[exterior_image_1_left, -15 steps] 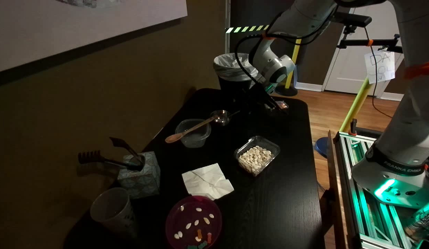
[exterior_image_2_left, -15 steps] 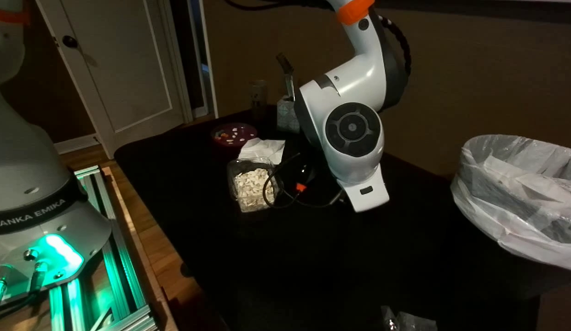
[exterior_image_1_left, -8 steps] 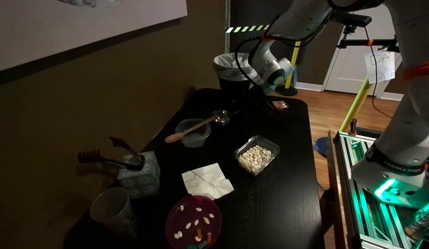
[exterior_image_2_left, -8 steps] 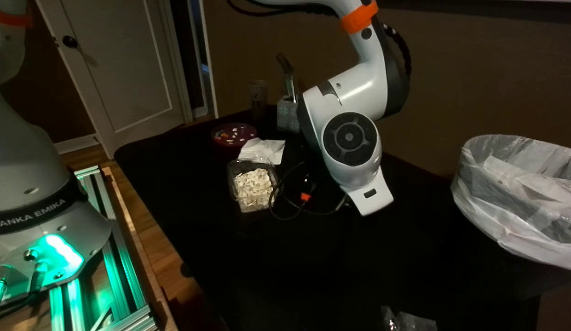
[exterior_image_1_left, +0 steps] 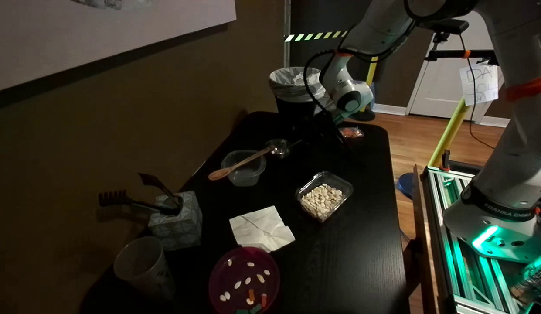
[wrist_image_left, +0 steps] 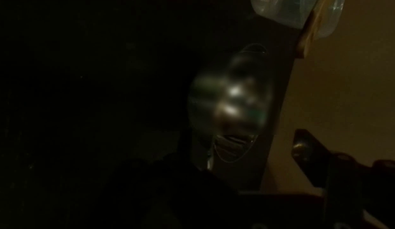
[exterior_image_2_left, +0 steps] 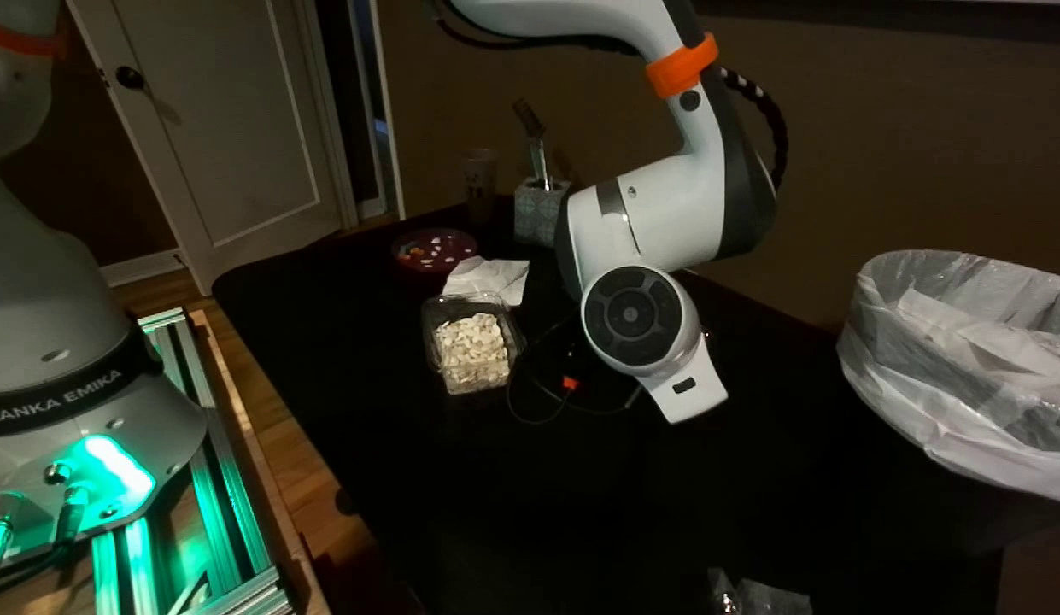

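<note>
My gripper (wrist_image_left: pixel 242 146) is open, its fingers wide apart in the dark wrist view. It holds nothing that I can see. A shiny metal cup (wrist_image_left: pixel 229 101), blurred, lies ahead of the fingers. Its thin handle (wrist_image_left: pixel 210 160) runs down close to the left finger; I cannot tell if they touch. In an exterior view my gripper (exterior_image_1_left: pixel 316 128) is a dark shape over the far end of the black table, just beyond the metal cup (exterior_image_1_left: pixel 279 149). A wooden spoon (exterior_image_1_left: pixel 239 165) lies across a clear plastic tub (exterior_image_1_left: pixel 247 179), its handle end at the cup. The arm hides the gripper's fingers in an exterior view.
A clear box of pale seeds (exterior_image_1_left: pixel 321 200), a white napkin (exterior_image_1_left: pixel 261 229), a purple plate (exterior_image_1_left: pixel 222 272), a tissue box with utensils (exterior_image_1_left: pixel 176 226) and a cup (exterior_image_1_left: pixel 144 266) stand on the table. A small packet (exterior_image_1_left: pixel 352 132) and a lined bin (exterior_image_2_left: pixel 965 367) are at the far end.
The arm and gripper have moved down toward the table, with the hand tilting slightly. The small packet shows more. The table objects have not moved.
</note>
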Motion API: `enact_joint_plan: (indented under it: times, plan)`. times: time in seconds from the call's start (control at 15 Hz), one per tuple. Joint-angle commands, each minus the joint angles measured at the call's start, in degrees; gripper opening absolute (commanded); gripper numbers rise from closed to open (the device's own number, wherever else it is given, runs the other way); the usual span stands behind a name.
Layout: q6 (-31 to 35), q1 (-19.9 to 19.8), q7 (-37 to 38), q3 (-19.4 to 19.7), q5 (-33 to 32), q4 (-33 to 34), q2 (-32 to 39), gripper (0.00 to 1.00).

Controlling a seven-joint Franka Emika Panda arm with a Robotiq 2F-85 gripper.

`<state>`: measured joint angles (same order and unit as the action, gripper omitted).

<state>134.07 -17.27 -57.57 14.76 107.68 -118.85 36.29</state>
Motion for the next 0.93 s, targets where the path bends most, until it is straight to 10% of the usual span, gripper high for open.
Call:
enact_joint_plan:
  times: [0.0,0.4,0.87]
  plan:
    - [-2.91,0.18,-3.29,1.06,3.73,0.56,1.26,0.61]
    - [-3.73,0.38,-4.49,1.49,4.77,0.72,1.77,0.57]
    - [-3.69,0.69,-5.33,1.54,4.49,0.38,1.65,0.0]
